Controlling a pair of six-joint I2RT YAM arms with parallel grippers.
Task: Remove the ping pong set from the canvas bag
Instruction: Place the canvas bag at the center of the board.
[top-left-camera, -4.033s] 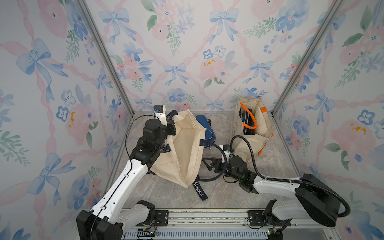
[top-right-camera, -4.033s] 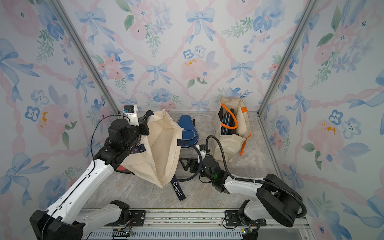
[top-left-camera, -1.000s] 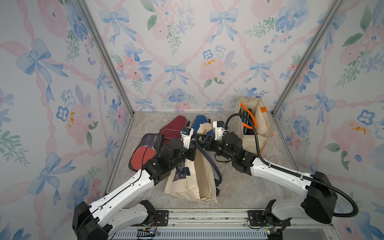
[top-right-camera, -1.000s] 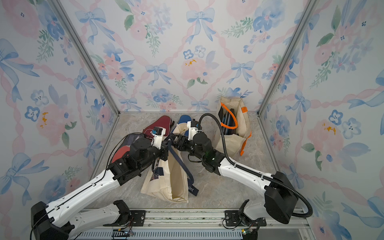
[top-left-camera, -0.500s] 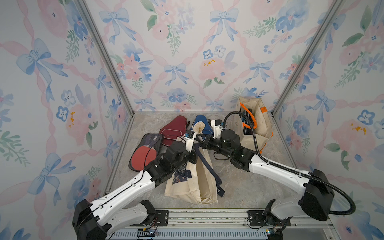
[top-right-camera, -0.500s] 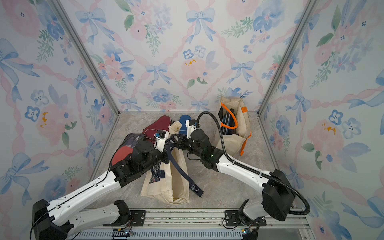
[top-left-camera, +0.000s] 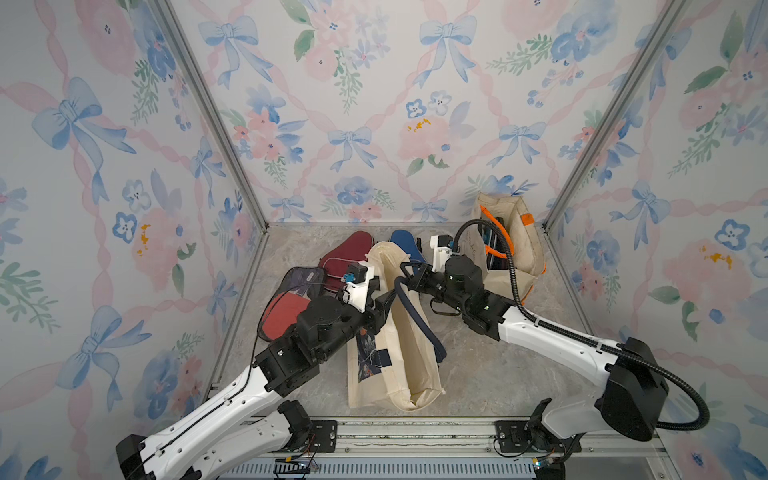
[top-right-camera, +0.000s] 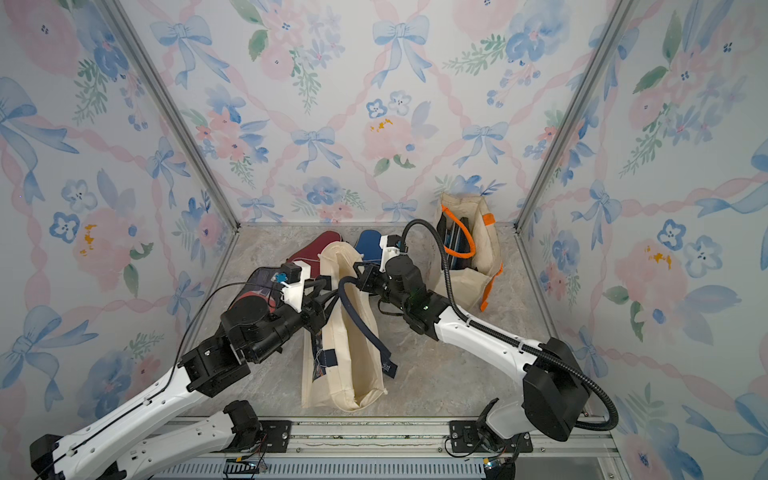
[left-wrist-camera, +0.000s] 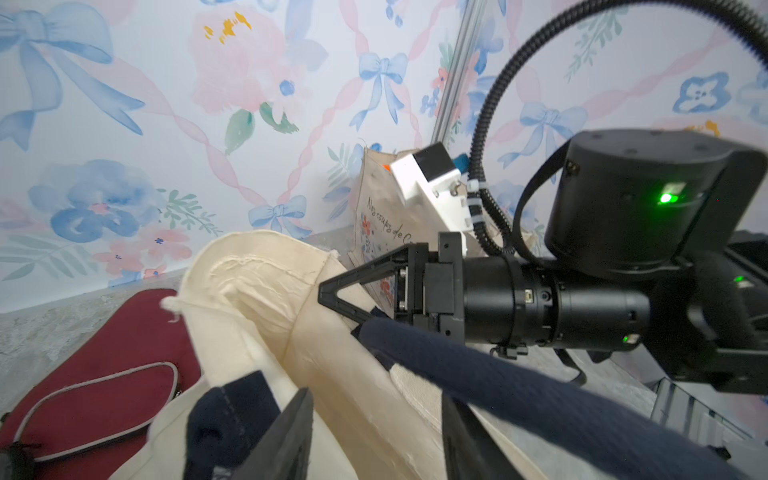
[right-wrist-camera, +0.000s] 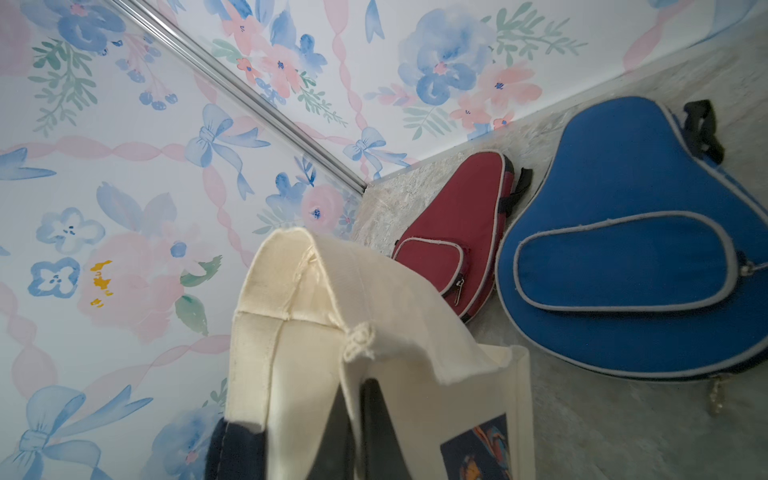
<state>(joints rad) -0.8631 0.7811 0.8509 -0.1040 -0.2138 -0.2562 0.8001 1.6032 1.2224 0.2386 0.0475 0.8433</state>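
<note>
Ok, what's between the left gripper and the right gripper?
The mouth of the canvas bag and its navy handle, clearest in the left wrist view. The left gripper is open; the right gripper is shut on the bag's rim.

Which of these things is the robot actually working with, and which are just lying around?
Part of the job: canvas bag, maroon case, blue case, mesh pouch with a red paddle inside.
Just standing by, it seems: bag with orange handles at the back.

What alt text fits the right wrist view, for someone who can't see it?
A cream canvas bag fills the foreground. Beyond it, a maroon paddle case and a blue paddle case lie side by side on the marbled floor by flowered walls.
</note>
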